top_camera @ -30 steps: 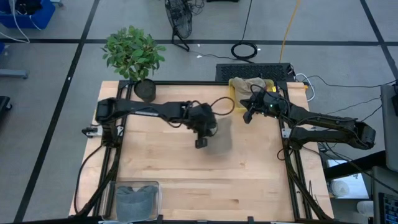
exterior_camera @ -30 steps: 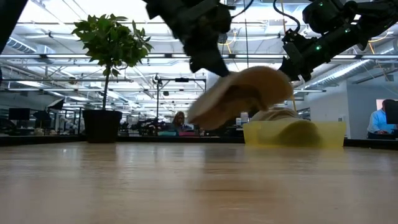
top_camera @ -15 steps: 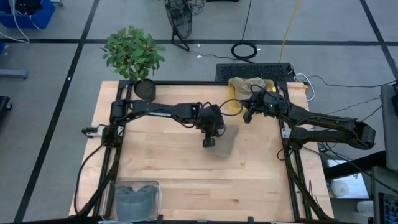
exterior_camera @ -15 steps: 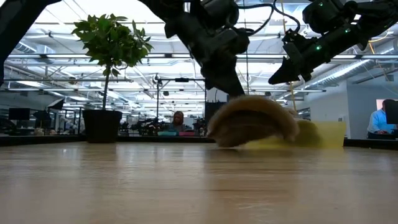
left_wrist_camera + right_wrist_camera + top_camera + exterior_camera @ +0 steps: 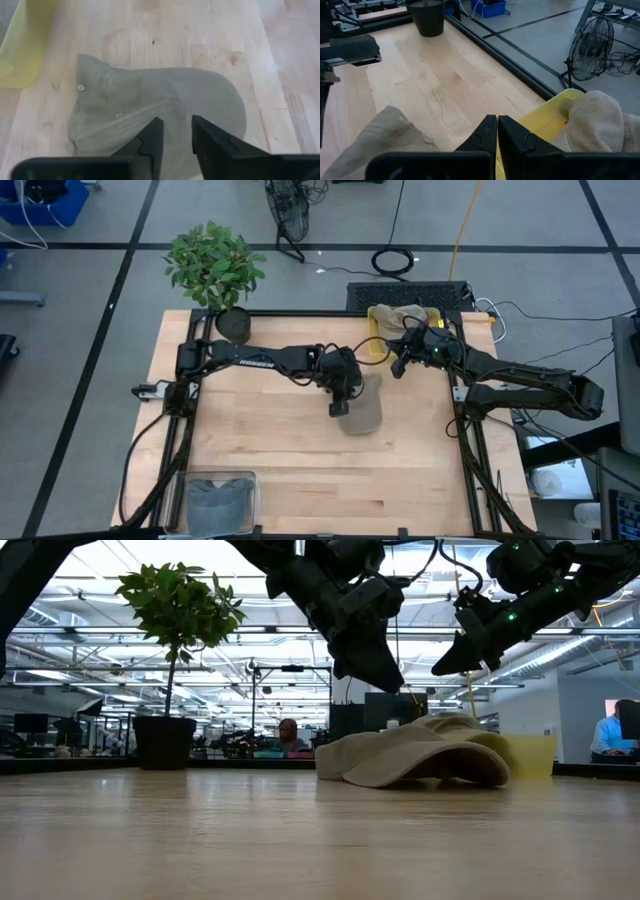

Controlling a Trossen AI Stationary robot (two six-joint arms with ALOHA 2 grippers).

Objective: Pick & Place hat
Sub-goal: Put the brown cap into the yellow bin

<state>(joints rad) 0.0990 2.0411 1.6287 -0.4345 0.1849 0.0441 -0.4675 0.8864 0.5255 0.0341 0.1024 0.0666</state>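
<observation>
Item: tan hat [image 5: 362, 408], soft cap with brim, lying flat on the wooden table [image 5: 270, 460] right of centre, just beside the yellow bin [image 5: 528, 754], apart from any gripper. Left gripper [image 5: 339, 406]: poised directly above the hat's left edge, fingers [image 5: 150, 142] parted by a narrow gap, nothing between them; in the left wrist view the hat fills the space just beyond the fingertips, and in the low view the gripper [image 5: 372, 668] hangs clear above the crown. Right gripper [image 5: 398, 366]: raised over the table beside the yellow bin, fingers pressed together, empty; a second pale hat [image 5: 598, 121] sits in the bin. Also present: potted plant [image 5: 215, 272] at the far left corner; grey tray [image 5: 220, 498] at the near left edge.
</observation>
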